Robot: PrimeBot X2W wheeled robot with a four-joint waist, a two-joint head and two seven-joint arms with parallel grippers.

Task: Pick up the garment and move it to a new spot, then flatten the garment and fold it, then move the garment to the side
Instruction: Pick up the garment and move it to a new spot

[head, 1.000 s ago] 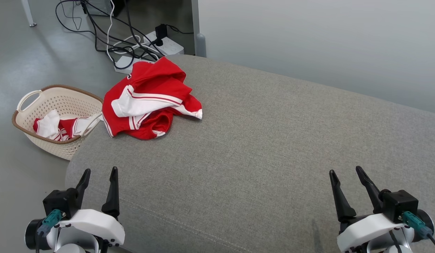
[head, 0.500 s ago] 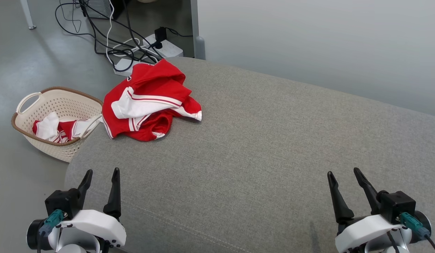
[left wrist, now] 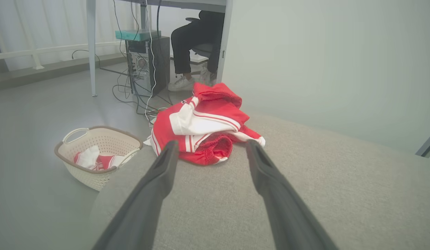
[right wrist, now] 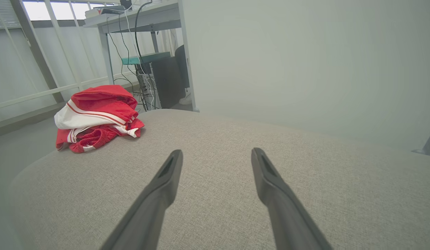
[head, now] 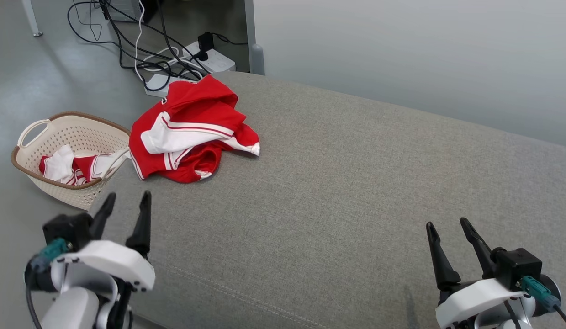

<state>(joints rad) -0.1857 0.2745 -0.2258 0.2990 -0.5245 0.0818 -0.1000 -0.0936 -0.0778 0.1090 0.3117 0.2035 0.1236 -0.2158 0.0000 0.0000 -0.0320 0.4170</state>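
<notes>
You've got a cream perforated basket [head: 63, 194] on the floor, just beside the left end of the grey cushion [head: 333, 183]. Red-and-white cloth [head: 77, 167] lies bunched in it. The garment [head: 187, 132] is a crumpled red heap with white panels and thin stripes, on the cushion's far left corner near the basket. A small dark mark near its top edge may be a logo, too small to read. Left gripper [head: 129, 195] and right gripper [head: 447, 223] are both spread wide and hold nothing.
</notes>
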